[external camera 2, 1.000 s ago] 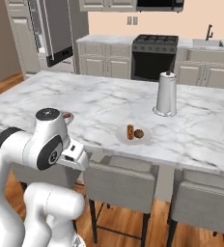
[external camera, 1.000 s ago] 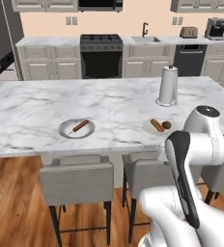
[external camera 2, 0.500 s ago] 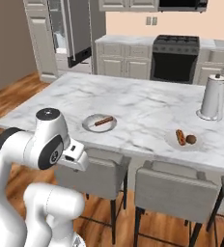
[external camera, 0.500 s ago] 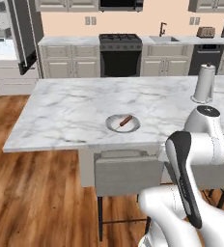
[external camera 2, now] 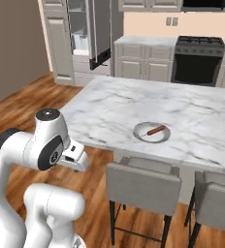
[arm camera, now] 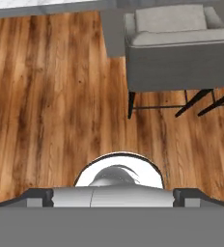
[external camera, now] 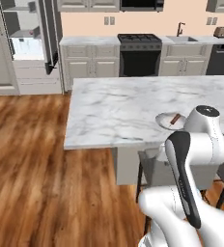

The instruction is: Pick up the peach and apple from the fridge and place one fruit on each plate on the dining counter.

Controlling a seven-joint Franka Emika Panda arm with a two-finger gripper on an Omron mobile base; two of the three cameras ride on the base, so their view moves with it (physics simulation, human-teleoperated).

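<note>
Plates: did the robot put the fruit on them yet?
Nothing done yet: the plate on the dining counter holds a long reddish item, no fruit. In hand: nothing, the jaws are open and empty. Left: fetch peach and apple from the open fridge, then plate both.

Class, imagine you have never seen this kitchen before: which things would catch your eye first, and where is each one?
The white marble dining counter dominates the middle of the room, and near its front edge a plate holds an elongated reddish item. At the back left, the fridge stands open, its pale shelves showing. Grey cushioned stools line the counter's near side over warm wooden flooring.
</note>
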